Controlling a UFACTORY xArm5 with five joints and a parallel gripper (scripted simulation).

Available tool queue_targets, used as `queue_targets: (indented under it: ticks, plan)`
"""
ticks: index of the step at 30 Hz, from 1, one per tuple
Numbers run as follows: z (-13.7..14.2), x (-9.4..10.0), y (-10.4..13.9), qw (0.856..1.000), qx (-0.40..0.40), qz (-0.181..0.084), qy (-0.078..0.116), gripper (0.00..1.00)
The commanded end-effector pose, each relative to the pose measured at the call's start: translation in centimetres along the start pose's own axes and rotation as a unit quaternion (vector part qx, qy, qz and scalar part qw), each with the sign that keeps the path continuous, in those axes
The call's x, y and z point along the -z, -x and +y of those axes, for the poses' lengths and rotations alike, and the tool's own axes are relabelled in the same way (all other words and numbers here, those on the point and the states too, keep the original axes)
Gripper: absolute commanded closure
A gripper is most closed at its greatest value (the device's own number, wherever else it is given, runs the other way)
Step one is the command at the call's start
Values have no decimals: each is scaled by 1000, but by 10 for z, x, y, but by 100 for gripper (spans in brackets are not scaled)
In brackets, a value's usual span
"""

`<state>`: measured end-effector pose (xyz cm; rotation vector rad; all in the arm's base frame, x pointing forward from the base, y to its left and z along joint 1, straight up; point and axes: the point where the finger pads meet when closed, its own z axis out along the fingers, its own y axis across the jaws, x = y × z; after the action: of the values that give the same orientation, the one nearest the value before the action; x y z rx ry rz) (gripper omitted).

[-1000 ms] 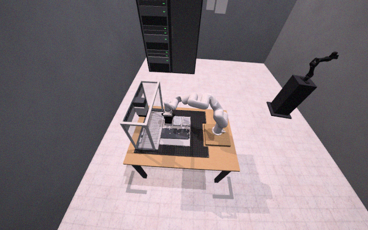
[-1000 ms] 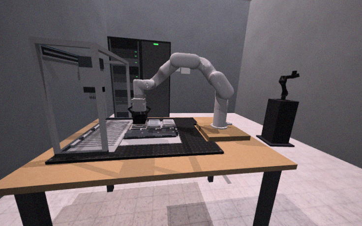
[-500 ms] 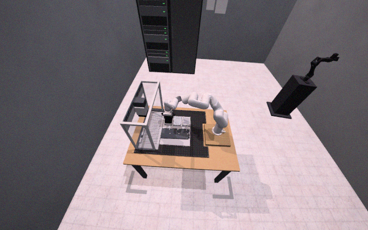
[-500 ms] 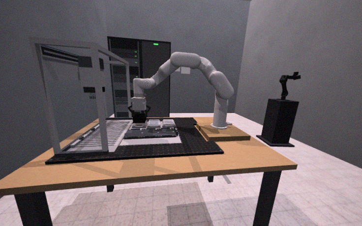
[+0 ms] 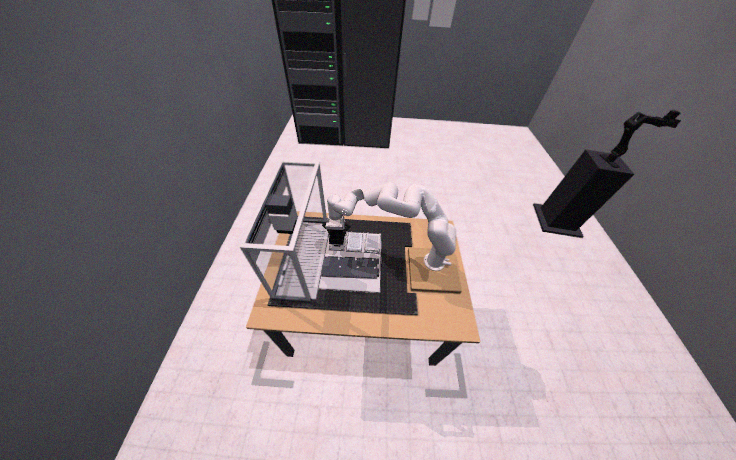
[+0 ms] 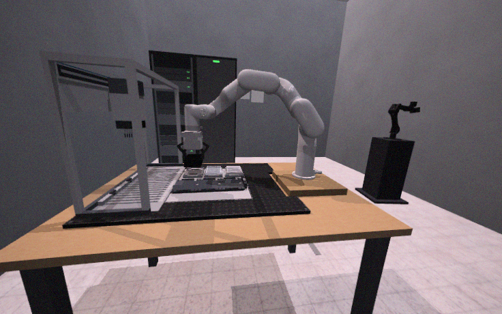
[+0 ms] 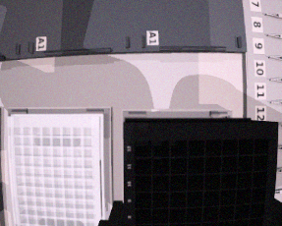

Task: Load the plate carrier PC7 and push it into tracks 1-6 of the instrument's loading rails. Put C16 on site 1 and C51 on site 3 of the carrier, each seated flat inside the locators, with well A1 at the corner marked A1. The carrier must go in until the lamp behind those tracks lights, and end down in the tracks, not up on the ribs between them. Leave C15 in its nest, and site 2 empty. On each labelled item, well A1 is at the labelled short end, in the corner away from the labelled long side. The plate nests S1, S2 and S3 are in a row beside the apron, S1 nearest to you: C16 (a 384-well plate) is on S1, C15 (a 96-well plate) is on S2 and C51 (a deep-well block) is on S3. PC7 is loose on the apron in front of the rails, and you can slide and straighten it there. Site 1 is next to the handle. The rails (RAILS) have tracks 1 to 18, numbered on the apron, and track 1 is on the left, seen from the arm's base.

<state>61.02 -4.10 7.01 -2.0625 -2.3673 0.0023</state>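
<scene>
Holding the black C51 block [image 5: 336, 237] [image 6: 193, 160] [image 7: 201, 172], its fingers spread wide around it, the gripper [image 5: 336, 228] [image 6: 193, 153] [image 7: 193, 221] hangs above nest S3; carrier PC7 [image 5: 351, 266] [image 6: 208, 186] [image 7: 197, 25] lies just to one side, long axis toward the rails [image 5: 308, 257] [image 6: 150, 187] [image 7: 275, 46], so site 3 calls for a sideways carry.

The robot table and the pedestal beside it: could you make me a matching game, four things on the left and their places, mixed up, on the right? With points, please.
Things:
1. Deep-well block C51 [image 5: 336, 236] [image 6: 193, 160] [image 7: 201, 172]
2. 96-well plate C15 [image 5: 354, 241] [image 6: 213, 170] [image 7: 54, 172]
3. Plate carrier PC7 [image 5: 354, 268] [image 6: 206, 186] [image 7: 197, 25]
4. Small black arm [image 5: 626, 137] [image 6: 393, 117]

Places:
A. In the middle nest of the row
B. On top of a dark pedestal [image 5: 582, 194] [image 6: 389, 167]
C. Held in the gripper [image 5: 336, 233] [image 6: 194, 159] [image 7: 197, 216], above its nest
D. On the apron, outside the rails

Pairs: 1-C, 2-A, 3-D, 4-B
</scene>
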Motion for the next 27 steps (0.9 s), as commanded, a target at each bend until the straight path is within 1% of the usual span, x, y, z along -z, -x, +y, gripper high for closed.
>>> queue_targets:
  ticks: [1,27]
  plan:
    - [2,9,0,1000,0,-2,3,100]
    - [2,49,0,1000,0,-2,3,100]
